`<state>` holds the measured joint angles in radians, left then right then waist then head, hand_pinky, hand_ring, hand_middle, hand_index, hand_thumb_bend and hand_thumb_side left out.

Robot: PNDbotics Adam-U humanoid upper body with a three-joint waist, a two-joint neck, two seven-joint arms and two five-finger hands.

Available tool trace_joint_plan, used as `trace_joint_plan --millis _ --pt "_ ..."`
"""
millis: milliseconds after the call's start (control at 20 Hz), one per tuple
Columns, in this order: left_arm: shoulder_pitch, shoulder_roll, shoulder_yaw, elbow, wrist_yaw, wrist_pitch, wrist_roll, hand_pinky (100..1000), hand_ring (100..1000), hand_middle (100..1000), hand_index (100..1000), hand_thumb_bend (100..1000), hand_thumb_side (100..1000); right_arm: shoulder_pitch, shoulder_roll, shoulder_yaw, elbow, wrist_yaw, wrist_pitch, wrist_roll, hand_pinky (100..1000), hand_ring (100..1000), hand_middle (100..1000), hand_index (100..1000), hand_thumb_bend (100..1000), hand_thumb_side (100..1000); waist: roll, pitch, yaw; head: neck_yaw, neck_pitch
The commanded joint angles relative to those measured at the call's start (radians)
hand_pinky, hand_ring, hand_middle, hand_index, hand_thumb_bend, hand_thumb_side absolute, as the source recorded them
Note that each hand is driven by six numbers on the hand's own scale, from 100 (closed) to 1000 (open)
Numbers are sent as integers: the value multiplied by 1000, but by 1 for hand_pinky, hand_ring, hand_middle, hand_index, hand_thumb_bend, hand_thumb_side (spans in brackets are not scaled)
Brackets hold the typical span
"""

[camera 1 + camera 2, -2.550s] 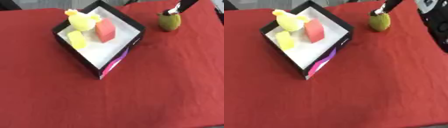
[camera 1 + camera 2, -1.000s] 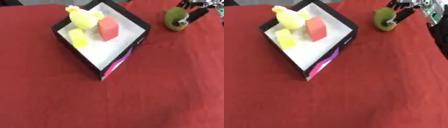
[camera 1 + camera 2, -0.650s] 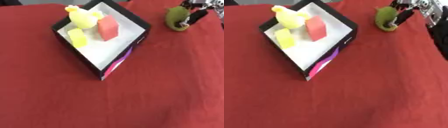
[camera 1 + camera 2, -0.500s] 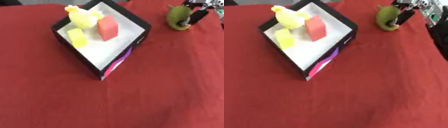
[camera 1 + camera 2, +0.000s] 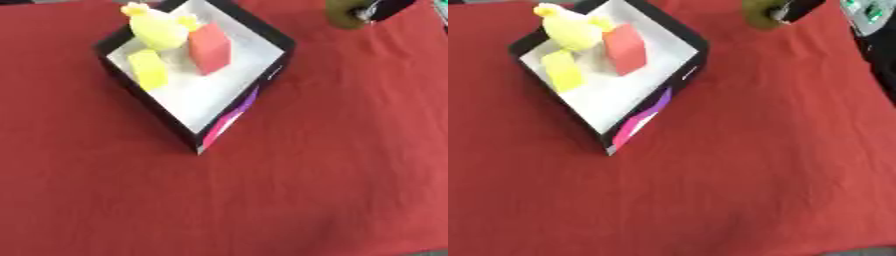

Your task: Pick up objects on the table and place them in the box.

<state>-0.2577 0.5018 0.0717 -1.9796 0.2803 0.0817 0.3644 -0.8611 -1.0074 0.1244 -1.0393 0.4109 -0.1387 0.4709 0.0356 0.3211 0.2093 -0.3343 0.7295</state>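
- Right hand's fingers are showing as a dark shape at the top edge, pressing against the right side of an olive-green rounded object; how far apart they are sitting I cannot tell, since most of the hand is cut off by the frame.
- The green object is being held in the right hand at the far edge of the bench, well apart from the box and to its right.
- Red cloth is covering the bench; open cloth is lying between the object and the box's near right wall.
- The box, black outside and white inside, is standing cornerwise, one corner pointing at the camera, with a pink and purple band running along its lower right face; no writing is readable.
- Inside it are lying a yellow duck-like toy, a red block just beside it, and a yellow block.
- Left hand is not showing in either view.
- A dark part with green marks is showing at the right edge.
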Motion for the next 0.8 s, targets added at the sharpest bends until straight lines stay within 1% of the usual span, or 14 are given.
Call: trace_joint_plan --millis 50,150,250,450,550,650,750,800 --pt "5 38 16 -11 -9 -2 -2 937 665 702 855 158 714 -17 -73 8 -84 -26 29 -44 804 635 425 534 213 100 -17 -52 -8 9 23" --pt "16 45 19 -8 -16 -1 0 938 665 703 856 159 705 -32 -80 34 -148 -28 32 -59 801 628 417 513 206 100 -19 -65 -21 17 36" --pt "21 48 20 -7 -18 -1 2 938 666 704 855 161 699 -56 -78 48 -207 -36 47 -75 798 625 408 504 197 100 -19 -76 -29 21 39" --pt "25 52 21 -9 -22 -4 4 937 667 705 854 169 690 -146 -39 64 -280 -56 89 -82 798 621 408 505 179 100 -19 -99 -37 25 40" --pt "30 53 24 -9 -23 -5 8 937 668 707 854 176 687 -200 3 74 -300 -69 101 -72 800 619 407 505 160 100 -21 -110 -42 26 40" --pt "35 54 28 -8 -25 -7 14 936 669 710 854 179 683 -252 61 89 -309 -81 107 -52 798 616 407 504 153 100 -23 -122 -45 26 40" --pt "42 54 33 -8 -25 -10 21 936 670 714 855 185 678 -296 131 102 -314 -87 110 -33 796 611 404 501 131 100 -23 -134 -47 25 40" --pt "45 54 37 -8 -24 -12 27 936 672 716 856 189 675 -316 170 111 -315 -86 111 -22 793 609 404 500 134 100 -22 -140 -47 27 40"
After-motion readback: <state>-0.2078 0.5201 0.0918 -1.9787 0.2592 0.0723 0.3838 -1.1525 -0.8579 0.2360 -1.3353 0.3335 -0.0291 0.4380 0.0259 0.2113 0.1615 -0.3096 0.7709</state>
